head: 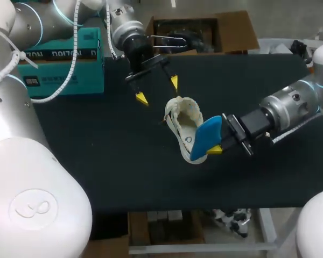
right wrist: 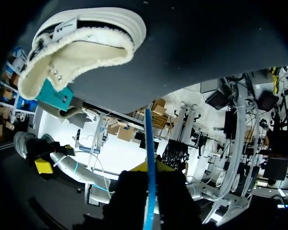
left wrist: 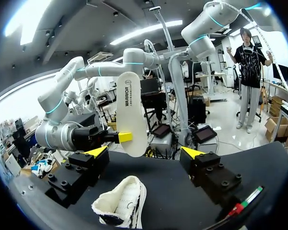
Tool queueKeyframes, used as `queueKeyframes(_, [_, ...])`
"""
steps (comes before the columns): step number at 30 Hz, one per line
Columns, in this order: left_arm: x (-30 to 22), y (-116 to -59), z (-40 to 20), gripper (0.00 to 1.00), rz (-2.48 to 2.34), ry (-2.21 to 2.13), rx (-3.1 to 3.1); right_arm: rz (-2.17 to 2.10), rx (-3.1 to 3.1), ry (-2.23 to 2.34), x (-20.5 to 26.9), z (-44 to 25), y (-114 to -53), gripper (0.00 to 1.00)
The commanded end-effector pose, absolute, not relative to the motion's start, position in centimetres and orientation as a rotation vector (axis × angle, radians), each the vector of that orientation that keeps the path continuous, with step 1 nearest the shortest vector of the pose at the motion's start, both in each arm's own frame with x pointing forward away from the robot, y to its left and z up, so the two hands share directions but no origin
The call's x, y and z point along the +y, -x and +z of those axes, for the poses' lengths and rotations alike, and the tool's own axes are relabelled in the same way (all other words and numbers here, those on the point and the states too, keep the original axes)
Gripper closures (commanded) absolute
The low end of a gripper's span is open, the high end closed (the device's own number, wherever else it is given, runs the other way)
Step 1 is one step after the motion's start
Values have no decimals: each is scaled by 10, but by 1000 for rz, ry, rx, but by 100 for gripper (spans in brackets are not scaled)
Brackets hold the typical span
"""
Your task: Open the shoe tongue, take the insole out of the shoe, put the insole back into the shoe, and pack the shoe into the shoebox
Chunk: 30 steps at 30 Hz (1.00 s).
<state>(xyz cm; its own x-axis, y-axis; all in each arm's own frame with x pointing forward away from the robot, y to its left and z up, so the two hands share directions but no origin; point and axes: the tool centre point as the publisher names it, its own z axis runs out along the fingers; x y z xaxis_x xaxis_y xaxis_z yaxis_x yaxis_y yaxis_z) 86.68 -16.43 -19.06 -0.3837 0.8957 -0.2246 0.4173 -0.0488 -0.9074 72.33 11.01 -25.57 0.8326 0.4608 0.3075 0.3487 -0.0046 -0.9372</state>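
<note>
The blue insole (head: 204,137) is being held upright and clear of the shoe (head: 182,121) by the right hand (head: 216,140). Its two fingers are being pressed against the insole's flat faces near one end. In the right wrist view the insole is being seen edge-on, as a thin blue line between them. Gripped that way, most of its length is being left free, probably so that it can be steered down into the opening.

The shoe is being left lying on the black counter (head: 97,161), just beside and below the insole, with its fleecy mouth being shown to the cameras.

The left hand (head: 158,90) is being held wide open with nothing in it, above the counter just beyond the shoe's far end. In its own wrist view the shoe is being framed low between the spread fingers. It is likely being posted there to steady the shoe or hold back the tongue.

The teal shoebox (head: 62,59) is being left at the counter's far left corner, well apart from the shoe, so packing is not yet being attempted.
</note>
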Motion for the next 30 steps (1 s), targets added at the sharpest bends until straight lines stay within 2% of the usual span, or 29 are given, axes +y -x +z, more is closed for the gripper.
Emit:
queueKeyframes(1, [-164,-865,-192,0,1433,1386,-1790,104,-654,1606,110,-256,-726,100])
queueKeyframes(30, [-164,-855,-192,0,1470,1390,-1810,104,-654,1606,110,-256,-726,100])
